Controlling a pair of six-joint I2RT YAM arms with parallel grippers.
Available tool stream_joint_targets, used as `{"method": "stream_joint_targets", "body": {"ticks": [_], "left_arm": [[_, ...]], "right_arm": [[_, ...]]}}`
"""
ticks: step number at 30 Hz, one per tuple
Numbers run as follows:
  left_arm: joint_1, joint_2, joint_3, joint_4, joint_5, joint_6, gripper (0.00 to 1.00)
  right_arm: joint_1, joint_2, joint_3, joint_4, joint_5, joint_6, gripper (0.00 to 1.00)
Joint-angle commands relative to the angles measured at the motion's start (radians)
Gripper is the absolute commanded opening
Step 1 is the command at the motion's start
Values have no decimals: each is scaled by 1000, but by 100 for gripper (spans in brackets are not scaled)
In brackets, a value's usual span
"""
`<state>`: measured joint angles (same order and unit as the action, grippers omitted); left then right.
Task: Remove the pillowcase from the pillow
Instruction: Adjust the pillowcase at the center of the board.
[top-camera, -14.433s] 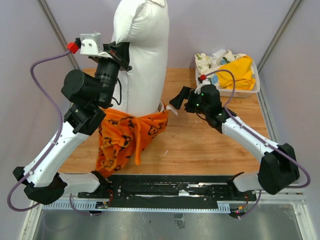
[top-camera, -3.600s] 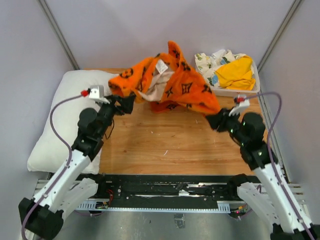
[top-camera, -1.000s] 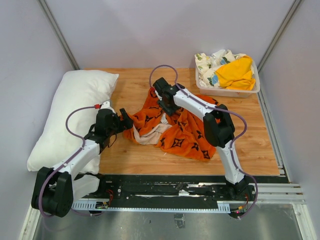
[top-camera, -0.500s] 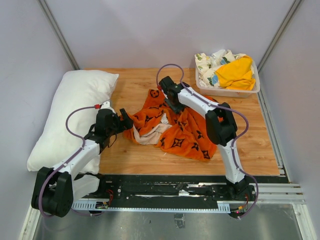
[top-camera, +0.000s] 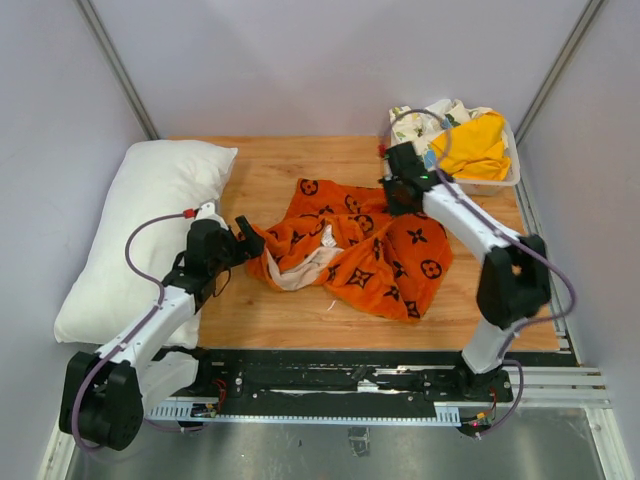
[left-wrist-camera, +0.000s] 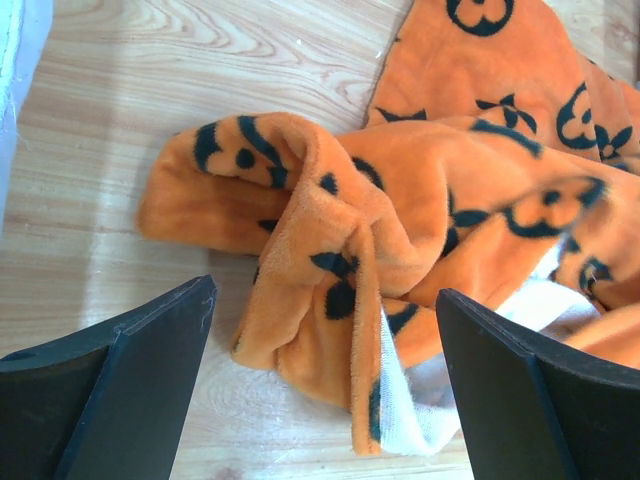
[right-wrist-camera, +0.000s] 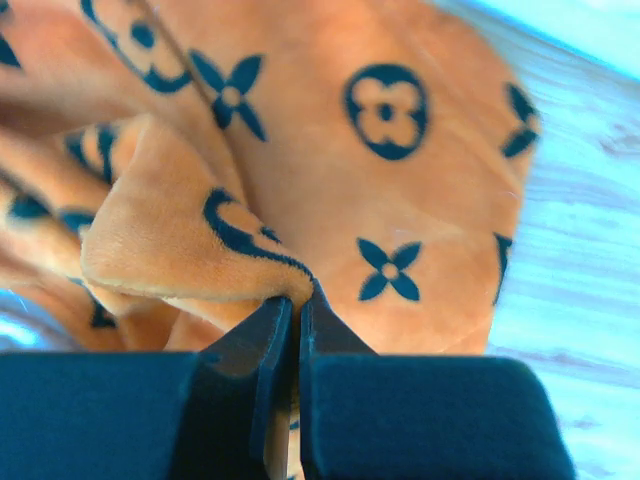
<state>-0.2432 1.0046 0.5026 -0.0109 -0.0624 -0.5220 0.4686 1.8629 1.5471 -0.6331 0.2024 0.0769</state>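
Starting at the bottom of the overhead view, the left arm runs up from its base alongside the pillow (top-camera: 140, 230); that plump white pillow lies bare along the left edge of the table (top-camera: 290, 165), overhanging the near left corner, and no orange fabric touches it; judging by that, the stripping itself looks done. The left gripper (top-camera: 243, 236) sits just right of the pillow, pointed at the bunched left end of the pillowcase (top-camera: 365, 255); its wrist view shows the jaws spread wide with the crumpled orange fold and a slip of white lining between them, nothing clamped; it reads as a hand hovering ready to take that end. The pillowcase lies mid-table, in the centre of the frame, rumpled at the left and flatter toward the right. Further up, the right gripper (top-camera: 392, 195) is at the pillowcase's upper right edge; in its wrist view the jaws are pressed together on a raised ridge of orange plush, pinching it; holding that corner out looks meant to spread the cloth flat. Farthest, in the upper right corner, a white bin (top-camera: 455, 182) holds a yellow cloth (top-camera: 470, 145) and a floral cloth (top-camera: 415, 125), apart from the action.
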Motion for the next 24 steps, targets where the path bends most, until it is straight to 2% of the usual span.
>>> {"method": "stream_joint_targets", "body": {"ticks": [1,4,6,13,18,24], "left_arm": [[9,-16,-7,-4,-7,-4,96],[10,-9,-16,9,-9,-8,97],[11,8,-20,33,-1,-14,96],[18,122,30,113,51,-23,98],[18,333,143,160,131,-19,97],[21,493,154,282,212,-124,92]], "right_arm": [[-209,-351,-302,366,-245,301,1],[-348,-486,-512,559,-354,448,1],[-390,-530,-566,562,-337,462,1],[-460,-511,-588,508,-405,461,1],[-471,-488,-607,508,-441,460,1],[-481,-503,-613,511,-461,457,1]]}}
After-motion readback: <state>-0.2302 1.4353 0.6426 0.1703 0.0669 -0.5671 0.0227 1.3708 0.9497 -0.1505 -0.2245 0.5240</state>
